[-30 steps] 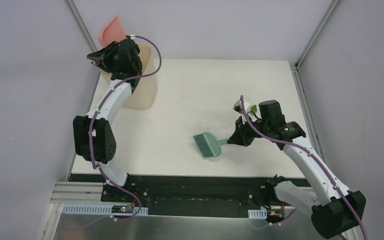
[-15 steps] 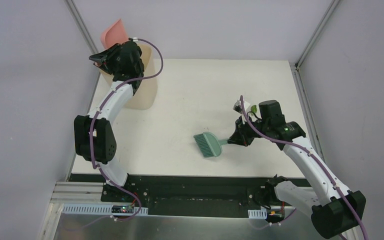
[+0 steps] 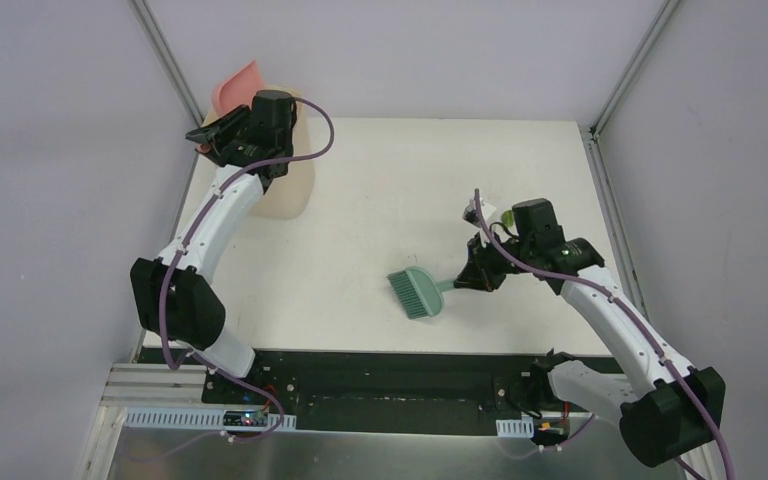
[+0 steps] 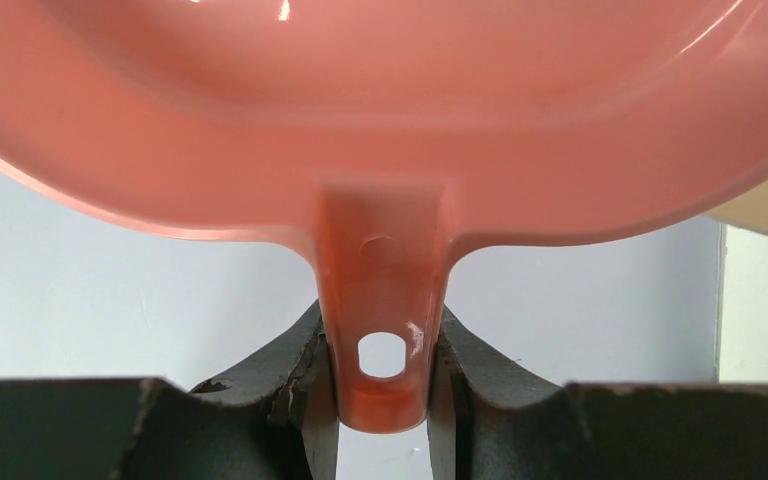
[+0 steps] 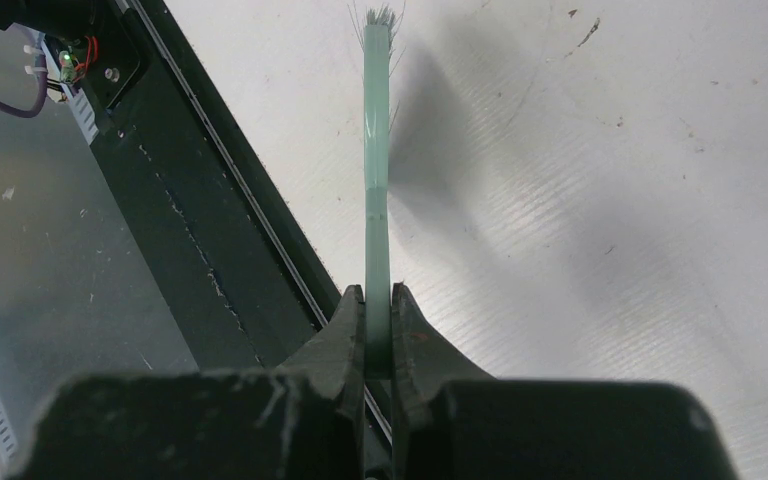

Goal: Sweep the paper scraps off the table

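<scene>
Firmly, the left gripper [image 4: 380, 405] clamps the pink dustpan [image 4: 380, 130] by its handle, with the cream bin [image 4: 765, 215] just to its right. The right gripper [image 5: 378, 335] pinches the teal brush [image 5: 376, 150]; the table [image 5: 610, 250] spreads to its right, the black front edge [image 5: 230, 190] to its left.

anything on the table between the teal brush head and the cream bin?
Nothing. In the top view, the stretch of table from the brush to the bin is bare white surface.

Salmon-pink dustpan [image 4: 390, 130], teal brush [image 3: 417, 291], white table [image 3: 400, 190] with black front edge, cream bin [image 3: 297, 192], purple cables [image 3: 331, 128]
</scene>
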